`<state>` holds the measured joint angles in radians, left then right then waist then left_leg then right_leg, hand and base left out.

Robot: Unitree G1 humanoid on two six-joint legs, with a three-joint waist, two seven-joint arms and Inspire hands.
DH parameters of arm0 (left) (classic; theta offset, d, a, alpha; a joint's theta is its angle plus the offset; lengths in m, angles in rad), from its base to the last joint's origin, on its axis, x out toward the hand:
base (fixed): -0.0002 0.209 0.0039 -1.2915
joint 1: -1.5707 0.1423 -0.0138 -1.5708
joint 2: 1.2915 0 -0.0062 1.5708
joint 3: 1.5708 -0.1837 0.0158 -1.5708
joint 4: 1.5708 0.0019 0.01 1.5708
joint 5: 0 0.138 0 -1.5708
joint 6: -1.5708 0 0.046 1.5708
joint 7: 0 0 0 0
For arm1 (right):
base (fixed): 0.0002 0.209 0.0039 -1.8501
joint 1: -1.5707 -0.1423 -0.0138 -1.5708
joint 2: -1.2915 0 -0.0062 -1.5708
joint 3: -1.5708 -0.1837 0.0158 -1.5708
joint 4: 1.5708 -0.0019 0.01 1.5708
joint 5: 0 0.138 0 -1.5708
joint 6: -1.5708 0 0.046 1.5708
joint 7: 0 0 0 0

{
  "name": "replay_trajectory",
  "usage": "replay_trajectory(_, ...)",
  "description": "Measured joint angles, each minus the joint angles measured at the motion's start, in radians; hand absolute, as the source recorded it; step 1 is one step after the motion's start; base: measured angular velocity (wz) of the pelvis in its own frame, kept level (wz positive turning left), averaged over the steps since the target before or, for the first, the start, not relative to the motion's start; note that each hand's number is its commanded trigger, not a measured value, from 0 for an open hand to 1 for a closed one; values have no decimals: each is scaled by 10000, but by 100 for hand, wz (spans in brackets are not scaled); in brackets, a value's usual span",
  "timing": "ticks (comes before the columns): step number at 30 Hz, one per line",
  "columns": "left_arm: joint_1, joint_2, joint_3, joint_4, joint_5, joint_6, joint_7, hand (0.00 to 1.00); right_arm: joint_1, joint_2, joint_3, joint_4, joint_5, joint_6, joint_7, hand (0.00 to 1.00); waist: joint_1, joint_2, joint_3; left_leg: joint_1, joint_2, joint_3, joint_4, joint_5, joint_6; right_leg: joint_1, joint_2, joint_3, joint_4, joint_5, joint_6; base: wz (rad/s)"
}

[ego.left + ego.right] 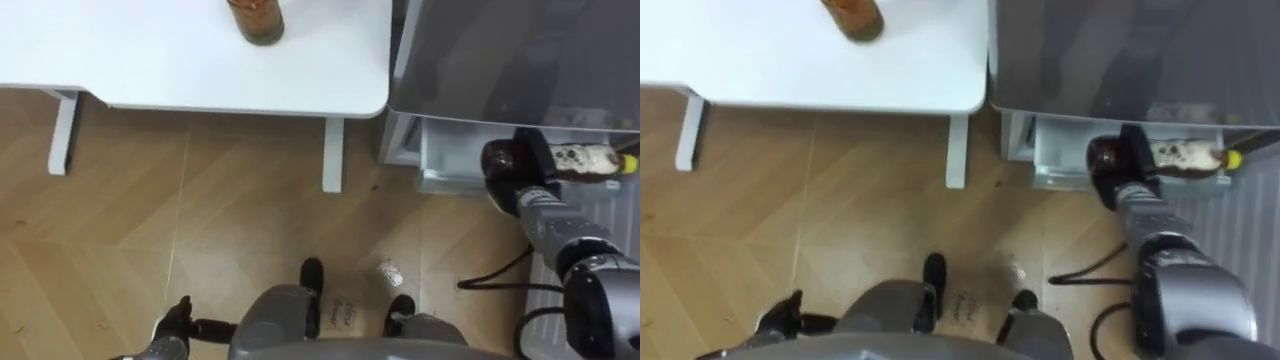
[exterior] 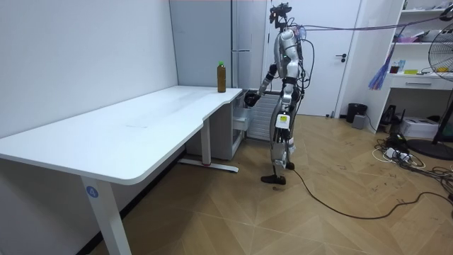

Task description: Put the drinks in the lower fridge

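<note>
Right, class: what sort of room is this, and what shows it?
Probably an office or lab room: a long white desk, a tall grey fridge beside it, and pale wood-pattern floor. The right hand holds a brown drink bottle at the fridge.

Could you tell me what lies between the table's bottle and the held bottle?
Left eye view: bare table, then grey fridge, between standing bottle and held bottle.

One drink [image 1: 588, 160], a bottle of dark liquid with a pale label and a yellow cap, lies on its side in the grip of the right hand [image 1: 537, 152], cap pointing to the robot's right, just over the open lower fridge compartment [image 1: 445, 152]. The second bottle [image 1: 257, 18], amber-brown with a green cap, stands upright on the white table [image 1: 150, 60] near the corner beside the fridge.
</note>
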<state>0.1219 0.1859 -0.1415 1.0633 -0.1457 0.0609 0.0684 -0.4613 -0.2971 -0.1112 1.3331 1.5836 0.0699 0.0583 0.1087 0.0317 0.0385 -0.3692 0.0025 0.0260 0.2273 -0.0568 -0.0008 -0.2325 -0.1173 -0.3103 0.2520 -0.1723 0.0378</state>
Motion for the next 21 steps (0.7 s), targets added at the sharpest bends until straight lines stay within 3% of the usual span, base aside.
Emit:
replay_trajectory(4, -113, 165, -218, 80, -12, -86, -121, 0, -658, -307, -7, 354, -255, 334, -36, 100, 122, -134, 119, -355, 6, 97, -77, 189, 27, -586, -74, 70, 339, -11, -24, -6)
replay_trajectory(7, -308, 258, -287, 323, -9, -170, -140, 0, -968, -480, -13, 380, -353, 338, -43, 100, 163, -235, 183, -810, -10, 122, -45, 345, 60, -1121, -146, 57, 628, -28, -64, 3)
replay_trajectory(13, -380, 286, -285, 373, 1, -176, -290, 0, -1076, -701, -22, 420, -421, 335, -53, 100, 370, -338, 245, -1184, -29, 246, 49, 450, 153, -1490, -204, 58, 783, -46, -49, 4)
replay_trajectory(21, -386, 305, -288, 370, 96, -176, -352, 0, -1727, -715, -37, 479, -1205, 388, -46, 100, 433, -336, 245, -1674, -96, 241, 103, 597, 169, -2173, -362, 45, 1325, -179, -95, 3)
